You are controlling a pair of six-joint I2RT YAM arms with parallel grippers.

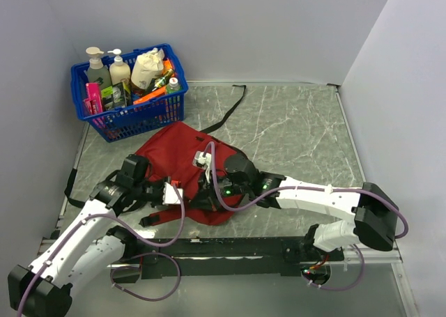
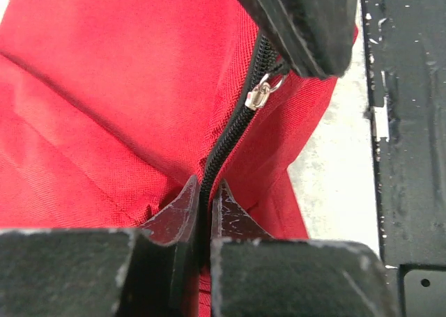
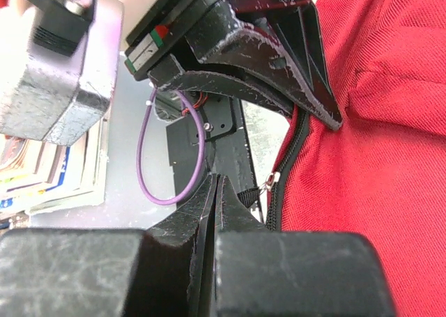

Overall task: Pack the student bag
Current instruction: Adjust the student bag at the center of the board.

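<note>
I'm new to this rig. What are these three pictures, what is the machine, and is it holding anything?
Two white robot arms are bolted at the table's near edge, each ending in two black fingers. The wide picture comes from a fixed camera above and behind them; each close-up comes from a camera on one wrist. On the grey marbled table sit a dark red soft fabric backpack and a blue plastic basket of bottles. The left gripper has its fingers closed on the backpack's black zipper, near its silver pull. The right gripper is shut beside that zipper; whether it pinches anything is not visible.
</note>
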